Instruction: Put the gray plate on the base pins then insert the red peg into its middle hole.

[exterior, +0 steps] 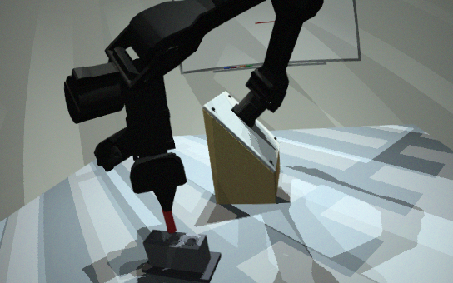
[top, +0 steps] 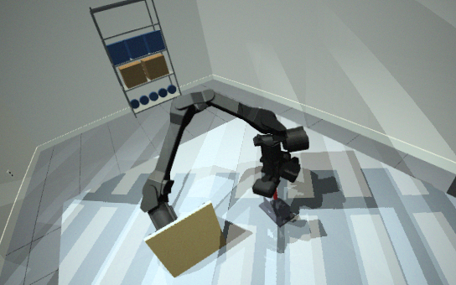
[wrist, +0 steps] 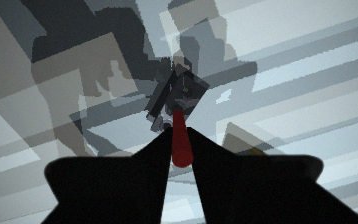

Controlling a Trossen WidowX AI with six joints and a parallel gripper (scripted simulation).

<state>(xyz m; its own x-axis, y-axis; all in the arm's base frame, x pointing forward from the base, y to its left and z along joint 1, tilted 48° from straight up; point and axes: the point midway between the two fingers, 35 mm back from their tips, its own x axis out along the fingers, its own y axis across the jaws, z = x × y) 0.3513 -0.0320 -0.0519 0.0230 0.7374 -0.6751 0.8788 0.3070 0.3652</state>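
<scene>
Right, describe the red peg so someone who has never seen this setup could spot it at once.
Find the black arm rising from the tan wedge-shaped stand and follow it down to the gripper. The red peg is the short rod clamped between its fingers, pointing down at the gray plate. It is the only bright red thing among dark gray and black parts.

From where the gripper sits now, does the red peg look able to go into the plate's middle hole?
Probably yes: the gripper holds the red peg right above the gray plate, tip at its top, nothing between them. Which hole it meets is unclear.
</scene>
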